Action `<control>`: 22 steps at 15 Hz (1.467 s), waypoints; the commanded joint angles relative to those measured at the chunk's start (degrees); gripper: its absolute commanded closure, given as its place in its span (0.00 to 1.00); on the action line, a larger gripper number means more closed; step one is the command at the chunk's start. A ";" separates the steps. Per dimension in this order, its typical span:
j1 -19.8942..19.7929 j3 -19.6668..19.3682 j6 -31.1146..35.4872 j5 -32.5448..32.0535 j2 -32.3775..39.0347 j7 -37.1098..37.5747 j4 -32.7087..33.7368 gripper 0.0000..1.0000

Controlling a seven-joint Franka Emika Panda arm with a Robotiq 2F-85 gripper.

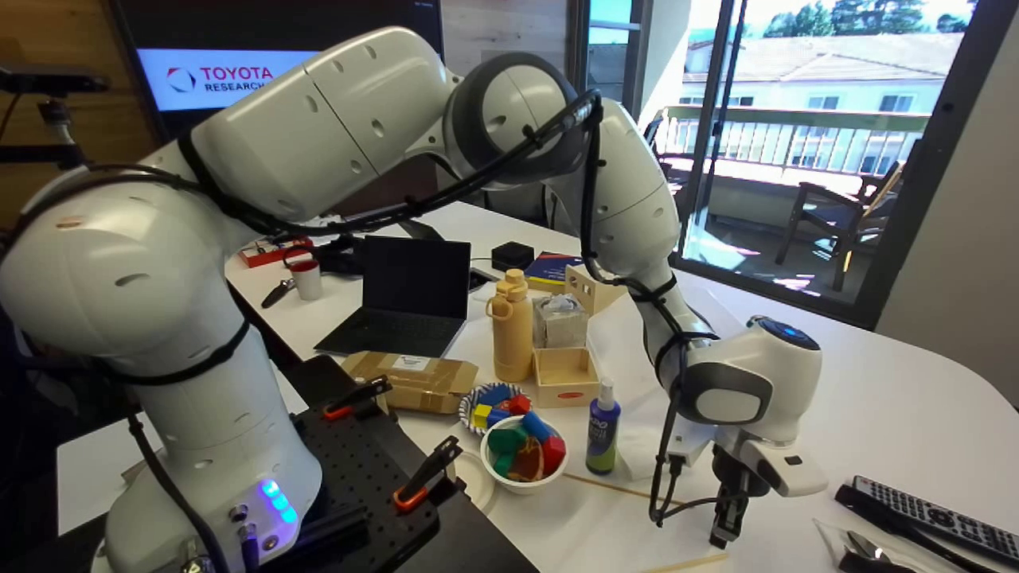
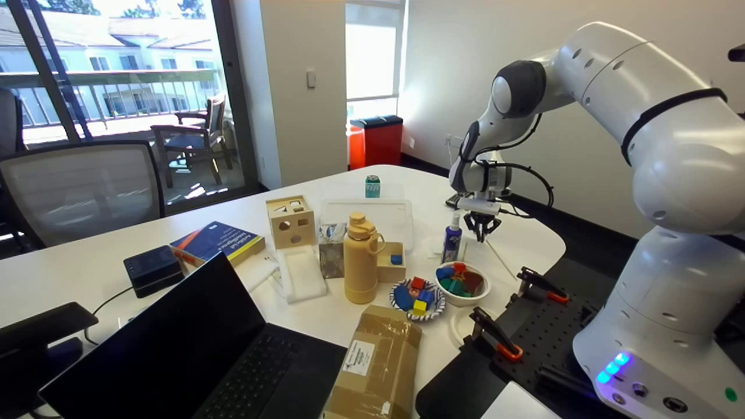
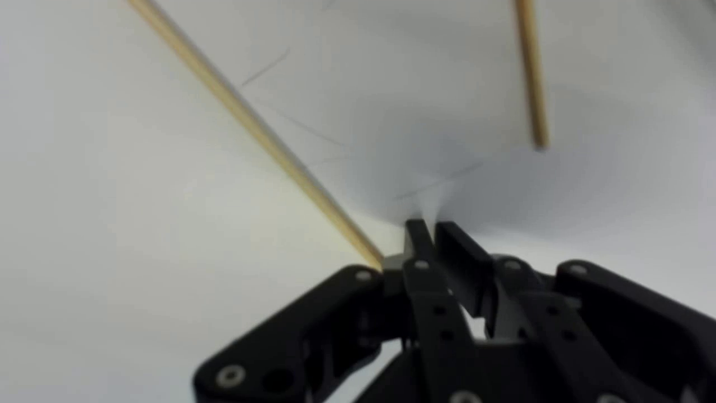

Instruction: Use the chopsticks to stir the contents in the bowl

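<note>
Wrist view gives me the jaws drawn nearly together, only a thin slit between their tips, facing the white surface (image 3: pixel 100 235). One chopstick (image 3: pixel 257 132) lies slantwise across the upper left and runs down until the jaws hide its lower end; I cannot tell whether they touch it. The other chopstick (image 3: pixel 532 73) juts from the top edge, right of the tips, and ends apart from them. In an exterior view I have the jaws close to the surface, between the purple spray bottle (image 1: pixel 603 434) and the remote control (image 1: pixel 939 516). One of the pair lies on the surface from near the white bowl (image 1: pixel 525 487) past the foot of that bottle; the other lies nearer the camera, its end just beside the jaws' tips. The bowl stands upright with green, red and blue pieces (image 1: pixel 509 442) in it. Just beside it I see the striped bowl (image 1: pixel 467 411), holding yellow, red and blue blocks (image 1: pixel 495 395), and past that the tan flask (image 1: pixel 512 334) and the wooden box (image 1: pixel 553 395), one beside the other.
</note>
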 commanded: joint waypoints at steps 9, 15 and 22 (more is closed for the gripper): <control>-0.89 1.10 -1.45 -0.32 -3.89 -2.32 -2.62 0.00; -1.01 0.84 -7.68 -1.96 -18.27 -10.20 -12.71 0.00; -0.29 -1.33 -13.37 -7.24 -33.27 -13.43 -23.32 0.00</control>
